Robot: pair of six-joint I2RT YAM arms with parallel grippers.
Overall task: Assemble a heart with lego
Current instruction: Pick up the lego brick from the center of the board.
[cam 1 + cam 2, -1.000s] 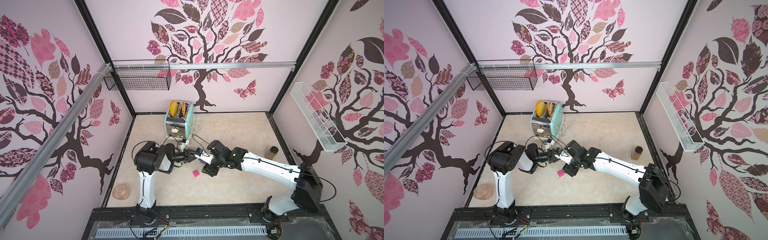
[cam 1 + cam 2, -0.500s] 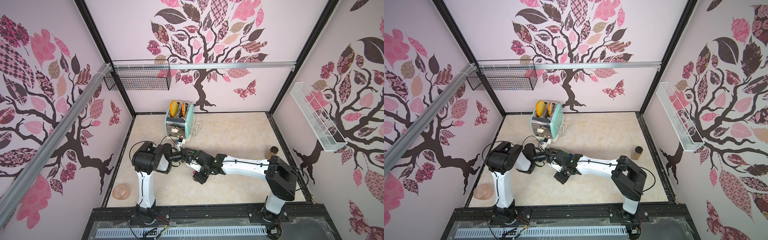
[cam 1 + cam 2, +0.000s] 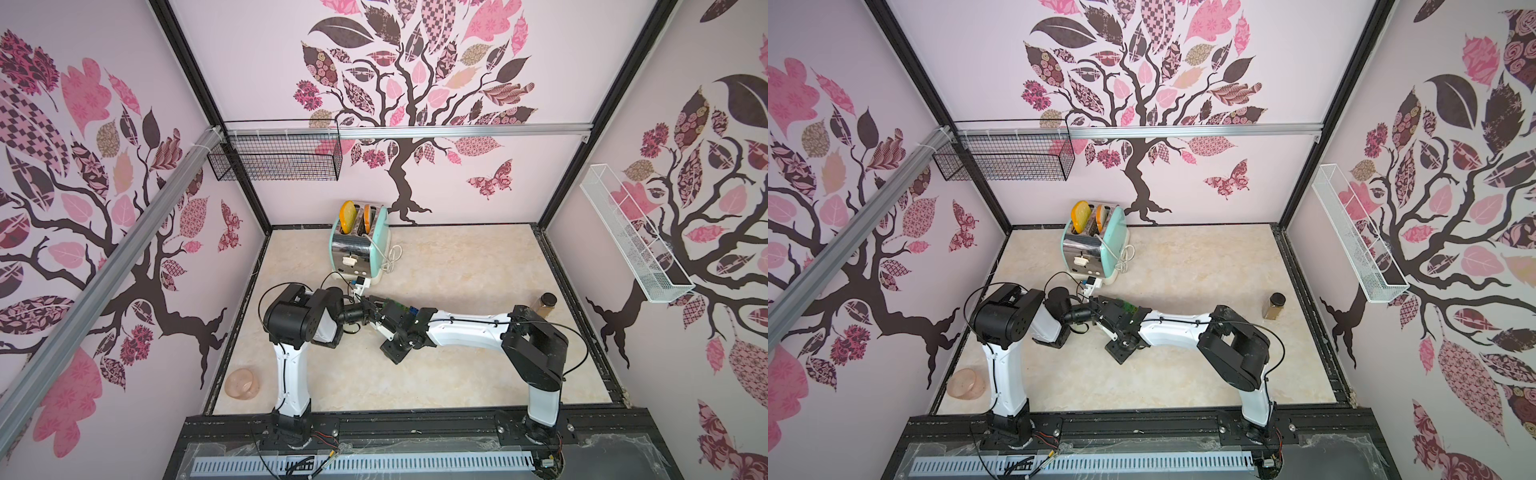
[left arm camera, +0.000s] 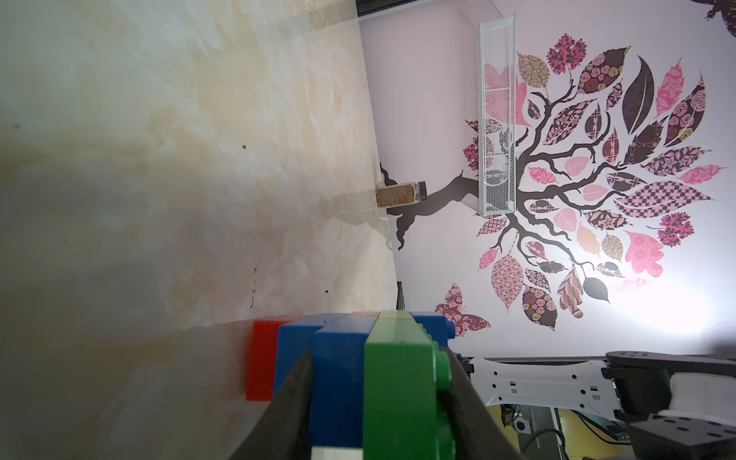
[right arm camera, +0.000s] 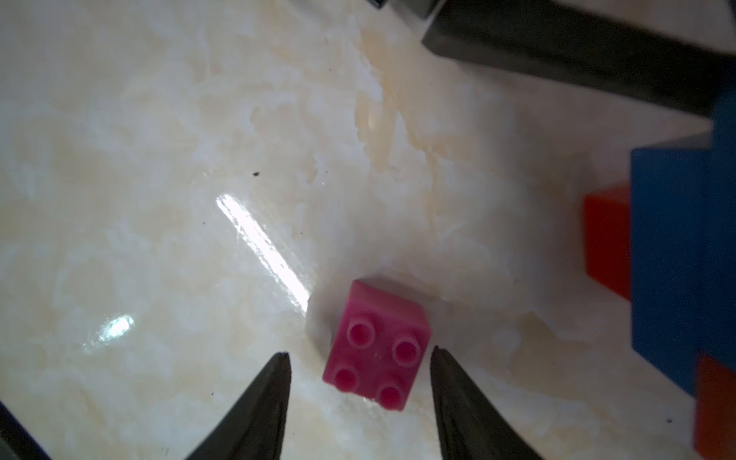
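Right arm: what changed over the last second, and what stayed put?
The right gripper came down over the small pink studded plastic brick, jaws open either side. The left gripper stays shut on the joined red, blue and green brick cluster; mint-green toaster and brown spice jar unmoved.

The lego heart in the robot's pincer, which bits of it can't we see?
- Stepped cluster of joined red, blue, lime and green plastic bricks: in the left wrist view the picture's edge cuts it off, and the left pincer's black fingers cover its sides.
- Right wrist view: blurred, cut off too.
- Small pink studded plastic brick: in both top views the white right arm hides it.
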